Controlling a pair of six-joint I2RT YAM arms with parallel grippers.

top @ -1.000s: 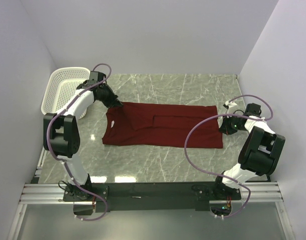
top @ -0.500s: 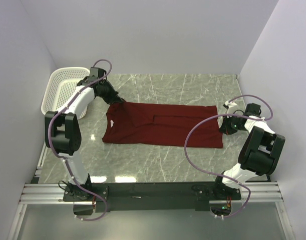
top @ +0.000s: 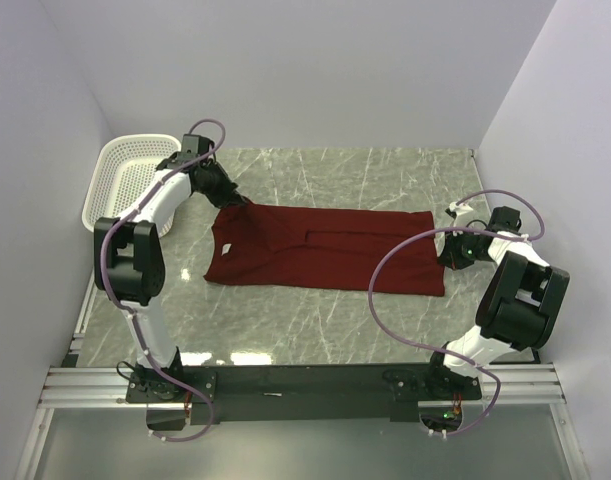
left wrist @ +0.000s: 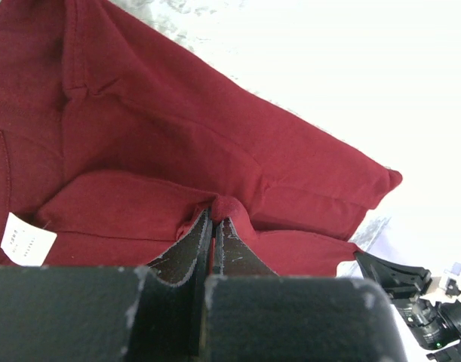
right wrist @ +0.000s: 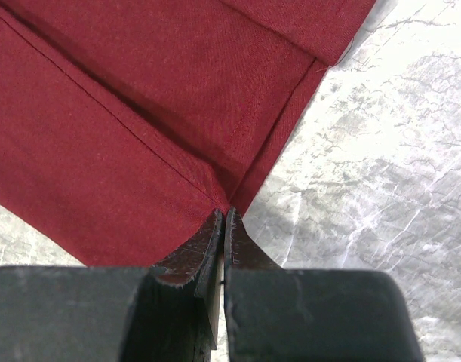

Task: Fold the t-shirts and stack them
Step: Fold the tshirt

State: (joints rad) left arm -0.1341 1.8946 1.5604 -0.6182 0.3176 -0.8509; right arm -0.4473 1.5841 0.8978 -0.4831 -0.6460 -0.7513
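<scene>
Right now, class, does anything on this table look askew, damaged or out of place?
Nothing is damaged. The maroon t-shirt is puckered at its collar end, where the left gripper pinches it. The right arm's purple cable crosses over the shirt near the right gripper, which could snag.

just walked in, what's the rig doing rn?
Both arms are holding one dark red short-sleeved cloth t-shirt, spread across the grey marble table with one long side folded over. The left arm has its jaws shut on fabric at the collar end; the right arm has its jaws shut on the hem corner. A white perforated plastic basket sits far left.
</scene>
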